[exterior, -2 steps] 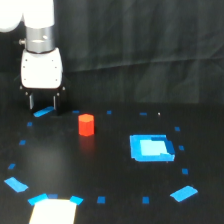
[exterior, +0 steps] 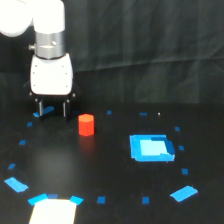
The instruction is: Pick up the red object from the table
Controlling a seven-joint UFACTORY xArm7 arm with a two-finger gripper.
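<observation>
On the black worktop (exterior: 115, 200) the red object (exterior: 86, 124) stands upright, just toward the exterior view's right of my pincer (exterior: 52, 108) and a bit nearer the camera, while my pincer hangs wide apart, holding nothing.

Red object (exterior: 86, 124) on table (exterior: 100, 165), just right of gripper (exterior: 51, 108) in exterior view. Large patch (exterior: 151, 148) well right of object; tape squares (exterior: 101, 199) ringing them.
</observation>
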